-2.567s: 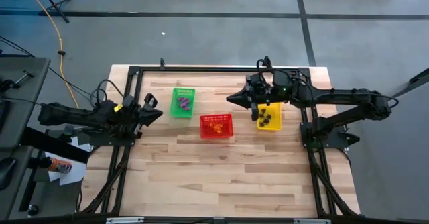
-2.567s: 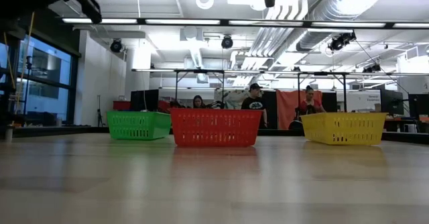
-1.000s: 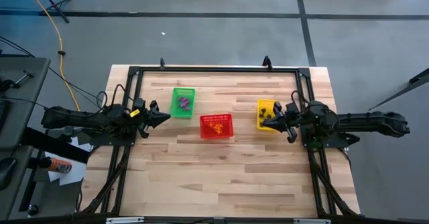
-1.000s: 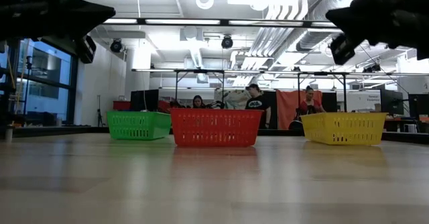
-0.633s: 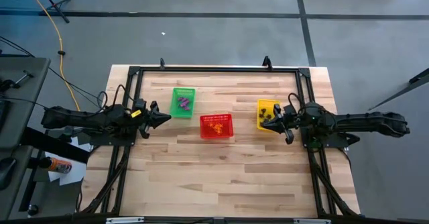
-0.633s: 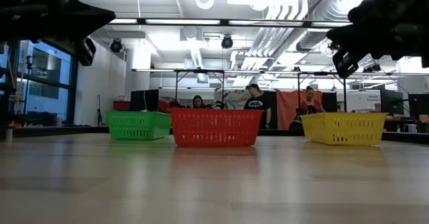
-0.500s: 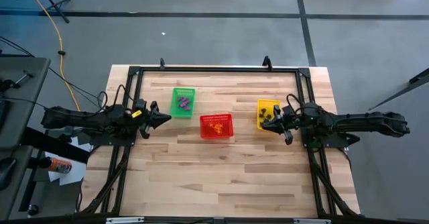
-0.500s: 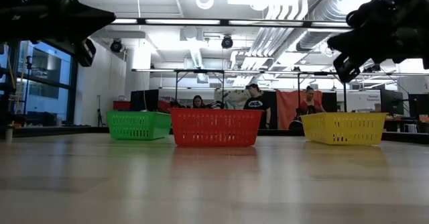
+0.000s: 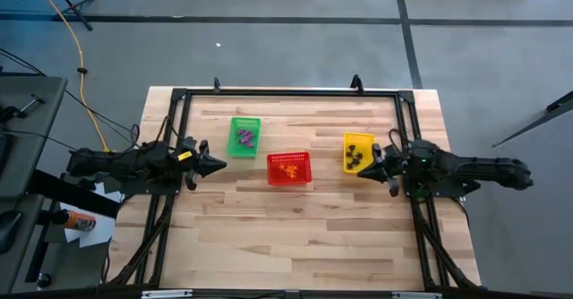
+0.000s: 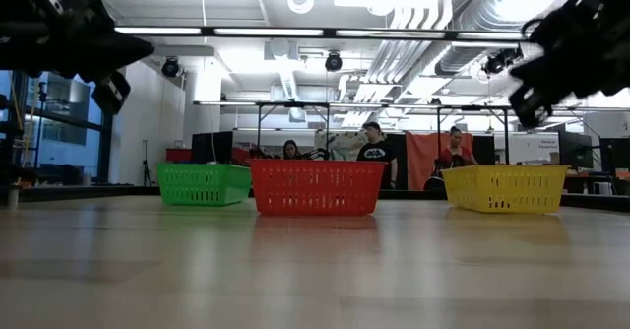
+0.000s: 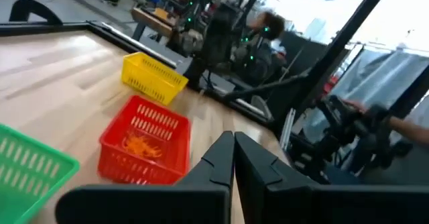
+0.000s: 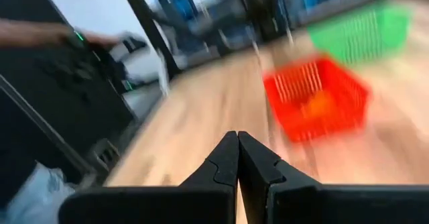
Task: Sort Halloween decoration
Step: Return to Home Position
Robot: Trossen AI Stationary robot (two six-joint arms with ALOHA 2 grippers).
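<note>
Three mesh baskets stand in a row on the wooden table. The green basket (image 9: 243, 137) holds purple trinkets (image 9: 243, 138), the red basket (image 9: 289, 168) orange ones (image 9: 288, 166), the yellow basket (image 9: 359, 152) black ones (image 9: 357, 156). My left gripper (image 9: 220, 165) is shut and empty at the table's left edge, its tips pointing level toward the baskets (image 11: 233, 141). My right gripper (image 9: 360, 173) is shut and empty at the right edge, just near of the yellow basket, pointing level across the table (image 12: 237, 138).
A black frame (image 9: 286, 92) runs round the table's far and side edges. Bare wood (image 9: 286, 236) fills the table's near half. People (image 10: 374, 152) stand in the room beyond the far edge. A person's hand (image 12: 40, 33) shows in the right wrist view, off the table.
The right arm has drawn back toward its own table edge and both arms have sunk lower, their grippers tipping down toward level. The right arm has folded in more than the left. Both grippers stay shut. The baskets and trinkets have not moved.
</note>
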